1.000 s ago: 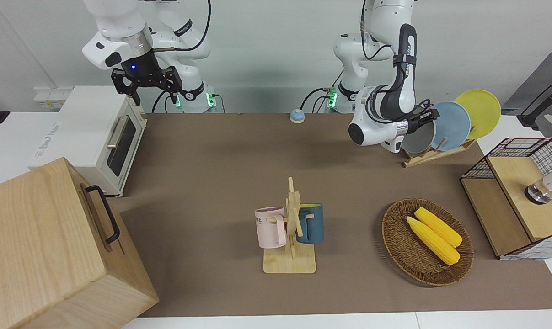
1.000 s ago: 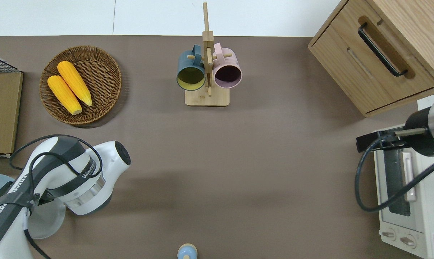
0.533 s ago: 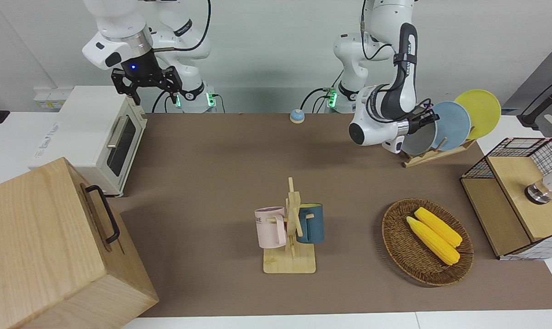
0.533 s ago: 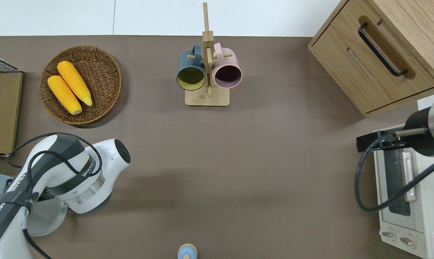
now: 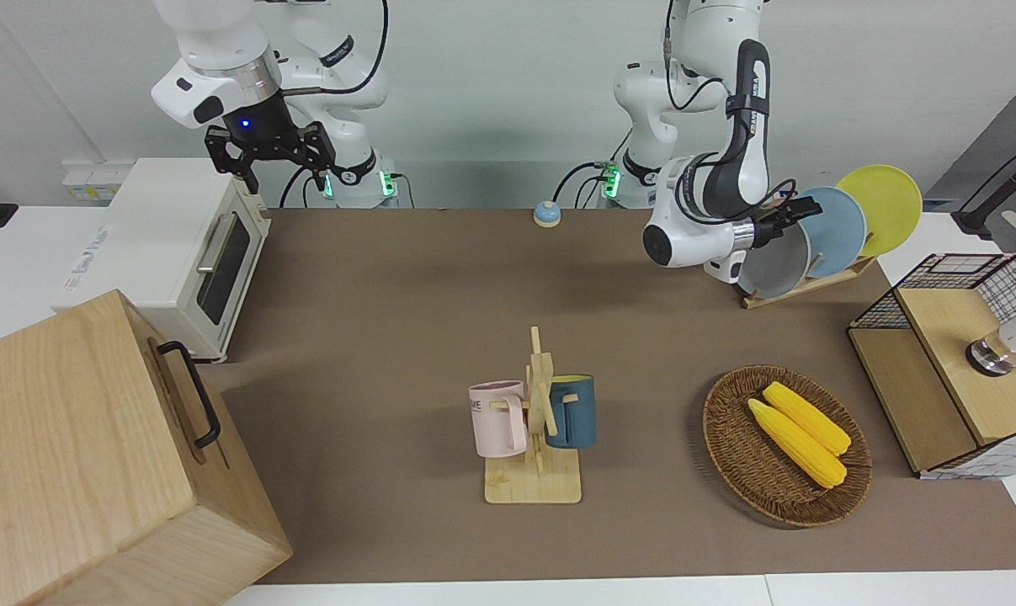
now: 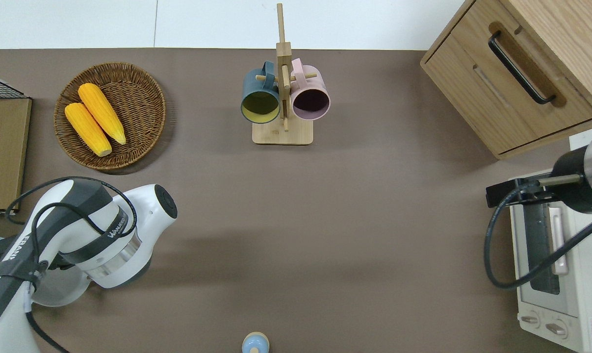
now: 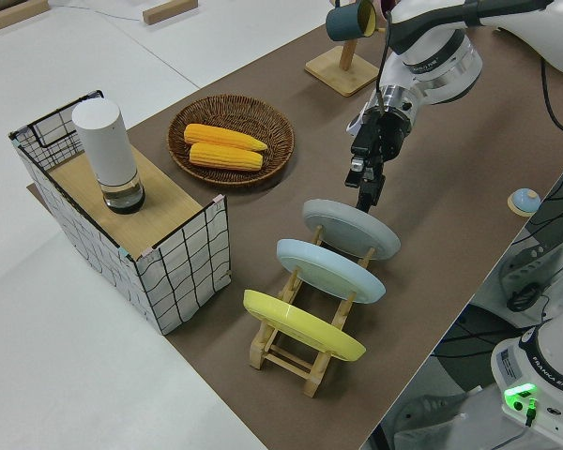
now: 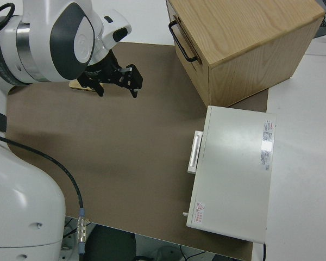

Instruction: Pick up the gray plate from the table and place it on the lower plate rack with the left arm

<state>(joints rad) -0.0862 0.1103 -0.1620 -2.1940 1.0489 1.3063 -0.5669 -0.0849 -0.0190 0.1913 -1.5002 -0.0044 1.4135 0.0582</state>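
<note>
I see the gray plate (image 7: 351, 228) standing tilted in the lower plate rack (image 7: 300, 346), in the slot toward the middle of the worktop (image 6: 325, 220). Beside it in the same rack stands a sky-blue plate (image 7: 330, 270), and next to that a yellow plate (image 7: 303, 325), all leaning the same way. The rack sits near the robots at the left arm's end of the worktop.

My left gripper (image 7: 367, 187) is just at the gray plate's top rim. The left arm (image 5: 714, 215) reaches sideways toward the rack. I cannot tell whether its jaws are apart or clamped on the rim; the side view shows the black fingertips right at the edge of the plate.

The right arm is parked, its right gripper (image 5: 269, 151) with jaws apart.

Farther from the robots, a wicker basket (image 6: 143, 98) holds two ears of corn (image 6: 94, 118). A wooden mug tree (image 6: 283, 98) near the middle carries a dark blue mug (image 6: 260, 100) and a pink mug (image 6: 311, 98). A white toaster oven (image 5: 167, 244) and a wooden drawer box (image 5: 78, 463) stand at the right arm's end.
</note>
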